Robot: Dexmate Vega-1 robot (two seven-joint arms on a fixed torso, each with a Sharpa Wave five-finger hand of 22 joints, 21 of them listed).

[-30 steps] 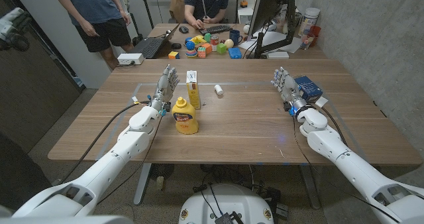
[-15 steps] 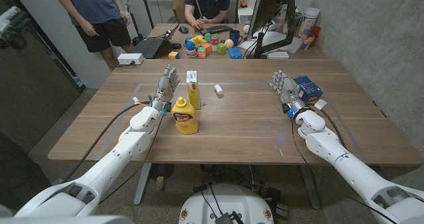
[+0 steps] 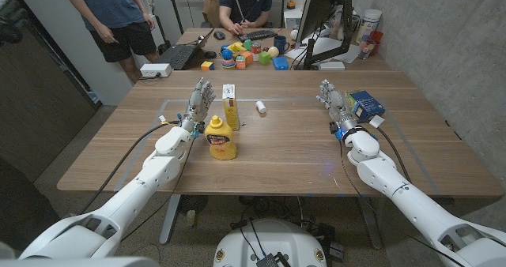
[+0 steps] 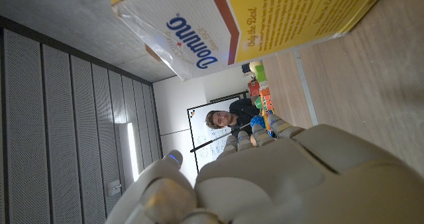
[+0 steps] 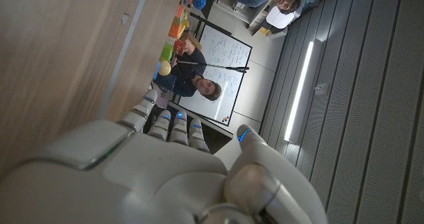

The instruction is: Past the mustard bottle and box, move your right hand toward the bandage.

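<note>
A small white bandage roll (image 3: 260, 107) lies on the wooden table (image 3: 285, 152) beyond its middle. Left of it stands a tall yellow and white box (image 3: 230, 111), and nearer to me a yellow mustard bottle (image 3: 221, 139). My right hand (image 3: 334, 105) stands at the table's right part, fingers stretched and apart, holding nothing, well to the right of the bandage. My left hand (image 3: 198, 105) stands just left of the box, fingers pointing forward and empty. The box (image 4: 252, 25) looms close in the left wrist view beyond my left hand (image 4: 265, 177). The right wrist view has my right hand (image 5: 165, 177) over bare table (image 5: 59, 45).
A blue box (image 3: 368, 103) lies just right of my right hand. Behind the table stands a second desk (image 3: 198, 38) with a laptop (image 3: 182, 56), colourful toys (image 3: 241, 55) and a monitor (image 3: 320, 14). One person (image 3: 118, 14) stands and another (image 3: 247, 2) sits there.
My right hand has shifted a little to the left, away from the blue box and toward the table's middle. The left hand, bottle, box and bandage have stayed put.
</note>
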